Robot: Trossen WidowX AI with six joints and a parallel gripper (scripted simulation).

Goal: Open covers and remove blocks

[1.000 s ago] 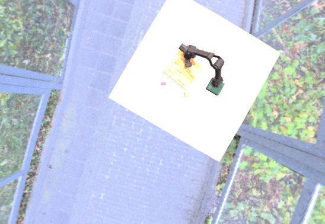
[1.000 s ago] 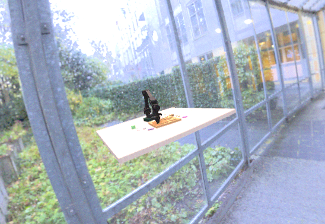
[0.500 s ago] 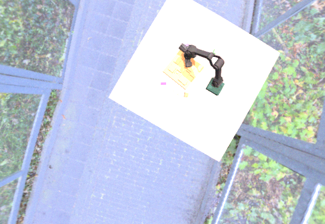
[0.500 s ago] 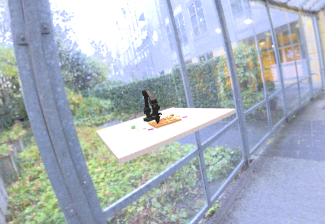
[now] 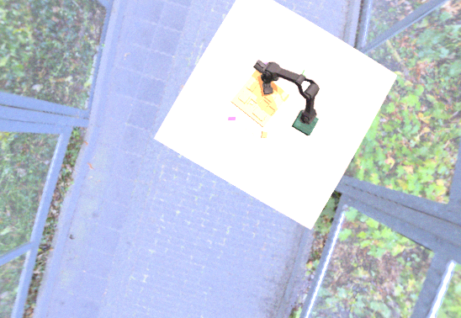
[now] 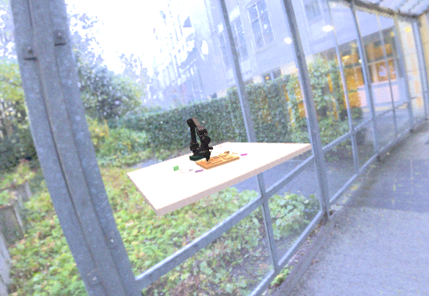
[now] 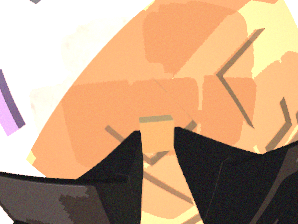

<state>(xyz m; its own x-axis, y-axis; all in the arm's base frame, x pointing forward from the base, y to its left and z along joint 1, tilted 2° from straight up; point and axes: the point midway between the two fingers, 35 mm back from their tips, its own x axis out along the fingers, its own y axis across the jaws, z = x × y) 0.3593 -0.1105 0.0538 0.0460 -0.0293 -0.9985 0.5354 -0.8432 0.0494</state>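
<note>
The orange-tan puzzle board (image 5: 245, 98) (image 6: 220, 163) (image 7: 107, 100) lies on the table, with dark angled grooves on its top. My gripper (image 5: 267, 92) (image 6: 207, 159) (image 7: 156, 135) points down over one end of the board and is shut on a small tan knob (image 7: 157, 131) that stands up from the board. Whether its cover is open cannot be told. A magenta block (image 5: 231, 119) (image 6: 243, 154) lies beside the board. A purple block (image 6: 199, 171) (image 7: 10, 112) lies off the board's near end. A green block (image 5: 303, 72) (image 6: 175, 167) lies farther out. The arm and its shadow hide part of the board.
The white table (image 5: 219, 148) (image 6: 164, 193) carries everything. The arm stands on a dark green base (image 5: 304, 127) to one side of the board. A small orange piece (image 5: 264, 135) lies past a corner of the board.
</note>
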